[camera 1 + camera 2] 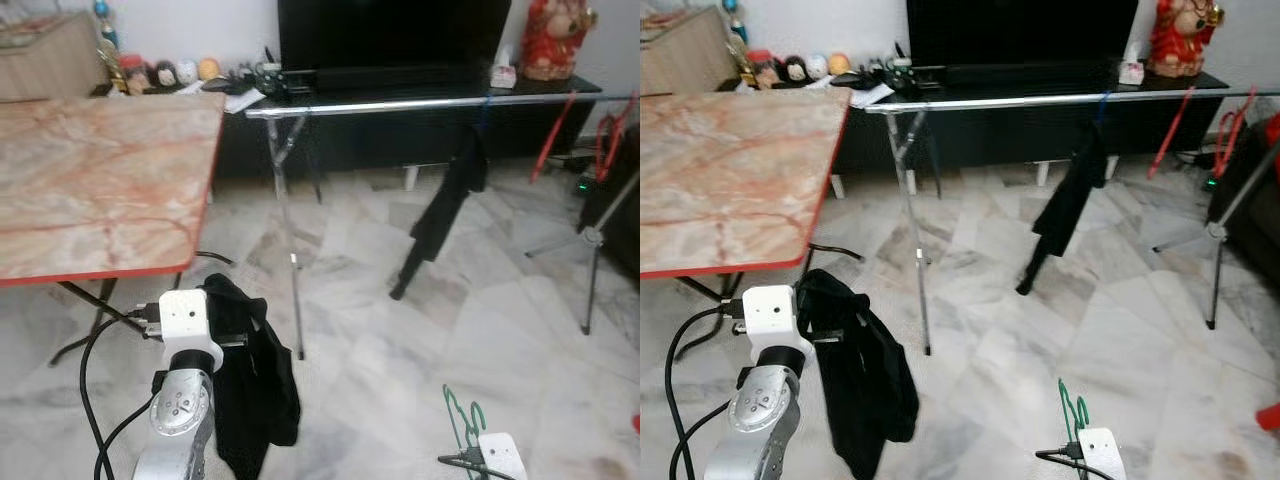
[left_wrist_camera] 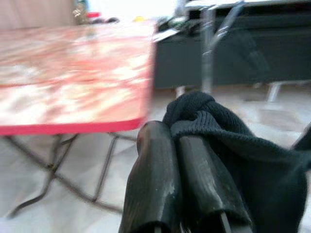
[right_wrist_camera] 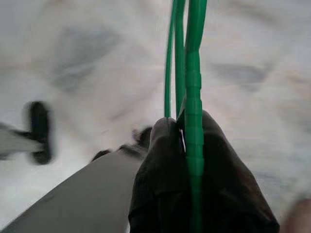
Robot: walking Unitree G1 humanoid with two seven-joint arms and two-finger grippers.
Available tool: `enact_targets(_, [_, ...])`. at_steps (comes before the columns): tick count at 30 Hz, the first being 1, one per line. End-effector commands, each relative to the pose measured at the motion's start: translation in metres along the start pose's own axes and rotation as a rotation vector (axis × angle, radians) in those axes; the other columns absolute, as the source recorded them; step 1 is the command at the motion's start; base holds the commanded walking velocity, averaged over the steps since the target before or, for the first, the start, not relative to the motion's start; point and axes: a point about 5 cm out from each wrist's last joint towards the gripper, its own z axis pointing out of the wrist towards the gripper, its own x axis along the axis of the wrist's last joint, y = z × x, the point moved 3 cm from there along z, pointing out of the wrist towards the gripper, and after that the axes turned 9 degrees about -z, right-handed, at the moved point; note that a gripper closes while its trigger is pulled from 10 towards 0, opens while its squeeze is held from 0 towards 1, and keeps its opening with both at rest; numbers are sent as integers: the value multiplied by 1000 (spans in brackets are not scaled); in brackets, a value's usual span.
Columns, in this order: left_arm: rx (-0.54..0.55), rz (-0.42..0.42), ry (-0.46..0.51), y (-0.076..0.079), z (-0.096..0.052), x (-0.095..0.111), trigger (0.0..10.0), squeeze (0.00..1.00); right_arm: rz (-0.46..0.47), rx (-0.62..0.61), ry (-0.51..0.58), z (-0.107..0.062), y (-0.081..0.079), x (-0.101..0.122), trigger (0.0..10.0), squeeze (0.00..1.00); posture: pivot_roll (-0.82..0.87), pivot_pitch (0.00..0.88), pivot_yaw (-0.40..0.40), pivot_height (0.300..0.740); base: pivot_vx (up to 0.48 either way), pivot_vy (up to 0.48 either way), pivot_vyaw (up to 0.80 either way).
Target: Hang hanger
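Both eye views look forward and down from the head across the floor, sharing the counter at left and the rail far ahead. Each wrist view looks closely along its own fingers.

I see a marble tabletop beyond my left claw, a television farther ahead.

Marble floor, marble-topped folding table, dark TV cabinet.

Home living room, television on low cabinet, marble floor, drying rack
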Motion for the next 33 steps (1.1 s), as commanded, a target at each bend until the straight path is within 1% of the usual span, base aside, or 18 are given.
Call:
enact_targets(1, [-13, -5, 44, 4, 3, 10, 10000, 0, 19, 7, -14, 0, -6, -7, 10000, 0, -50, 0, 41, 740, 0, 480, 0])
enact_targets(4, [-13, -5, 46, 4, 4, 11, 10000, 0, 28, 13, -11, 0, -11, -5, 10000, 0, -45, 0, 40, 740, 0, 480, 0])
enact_targets(8, [-10, -2, 50, 3, 5, 12, 10000, 0, 29, 14, -4, 1, -13, -2, 10000, 0, -42, 0, 38, 740, 0, 480, 0])
enact_targets(10, [-8, -2, 52, 3, 5, 13, 10000, 0, 0, 13, 0, 1, -13, -1, 10000, 0, -41, 0, 37, 740, 0, 480, 0])
enact_targets(12, [-7, -2, 53, 3, 5, 13, 10000, 0, -9, 14, 1, 1, -13, -1, 10000, 0, -41, 0, 37, 740, 0, 480, 0])
enact_targets(13, [-5, -2, 54, 2, 5, 13, 10000, 0, -30, 17, 2, 1, -14, 0, 10000, 0, -38, 0, 33, 740, 0, 480, 800])
enact_targets(14, [-3, -1, 55, 2, 5, 14, 10000, 0, -32, 18, 1, 1, -15, -1, 10000, 0, -38, 0, 33, 740, 0, 386, 800])
enact_targets(17, [0, -1, 56, 2, 5, 14, 10000, 0, -11, 13, 0, 1, -14, -1, 10000, 0, -36, 0, 30, 740, 0, 385, 800])
enact_targets(18, [2, 0, 56, 2, 5, 14, 10000, 0, 5, 11, 2, 1, -14, 0, 10000, 0, -36, 0, 28, 740, 0, 360, 0])
enact_targets(20, [4, 0, 56, 1, 5, 14, 10000, 0, -2, 13, 1, 1, -14, 0, 10000, 0, -36, 0, 28, 740, 0, 353, 0])
enact_targets(22, [9, 1, 55, 1, 5, 13, 10000, 0, 15, 14, 3, 1, -14, 0, 10000, 0, -34, 0, 25, 740, 0, 343, 0])
enact_targets(25, [10, 2, 56, 1, 6, 14, 10000, 0, 5, 13, 3, 1, -13, 1, 10000, 0, -31, 0, 22, 740, 0, 339, 0])
enact_targets(31, [-16, 10, 67, 4, 5, 15, 10000, 0, 5, 9, 6, 1, -12, 1, 10000, 0, -29, 0, 20, 740, 0, 0, 0])
enact_targets(33, [-45, -1, 68, 9, 4, 16, 10000, 0, 6, 8, 6, 1, -11, 2, 10000, 0, -27, 0, 19, 740, 0, 0, 0])
